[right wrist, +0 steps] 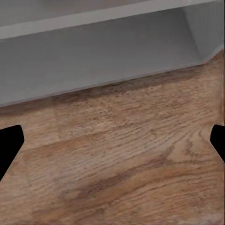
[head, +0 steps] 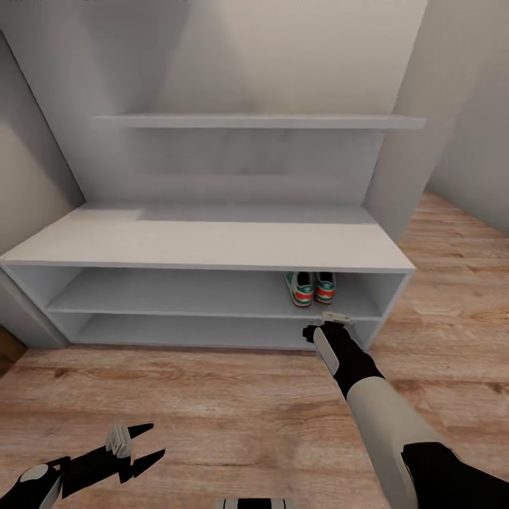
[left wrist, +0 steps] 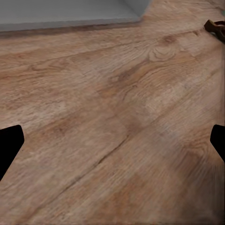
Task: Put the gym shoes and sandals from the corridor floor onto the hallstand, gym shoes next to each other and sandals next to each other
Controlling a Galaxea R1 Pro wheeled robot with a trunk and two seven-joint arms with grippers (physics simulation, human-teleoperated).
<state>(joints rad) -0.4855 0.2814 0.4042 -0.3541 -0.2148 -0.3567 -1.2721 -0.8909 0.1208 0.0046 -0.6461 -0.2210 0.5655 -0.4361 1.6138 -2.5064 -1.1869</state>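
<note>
The two gym shoes, cream with green stripes and red accents (head: 301, 289) (head: 325, 286), stand side by side on the middle shelf of the grey hallstand (head: 212, 244), near its right end. My right gripper (head: 326, 324) hovers just below them, in front of the bottom shelf, open and empty; the right wrist view shows its fingertips (right wrist: 10, 140) wide apart over the corridor floor (right wrist: 122, 164). My left gripper (head: 145, 444) hangs open low over the floor at the near left. A dark-brown sandal (left wrist: 214, 26) shows partly at the edge of the left wrist view.
A long grey wall shelf (head: 261, 121) runs above the hallstand. Walls close in on the left and right of the unit. Wood-plank floor (head: 212, 410) stretches in front of the rack and to the right (head: 452, 283).
</note>
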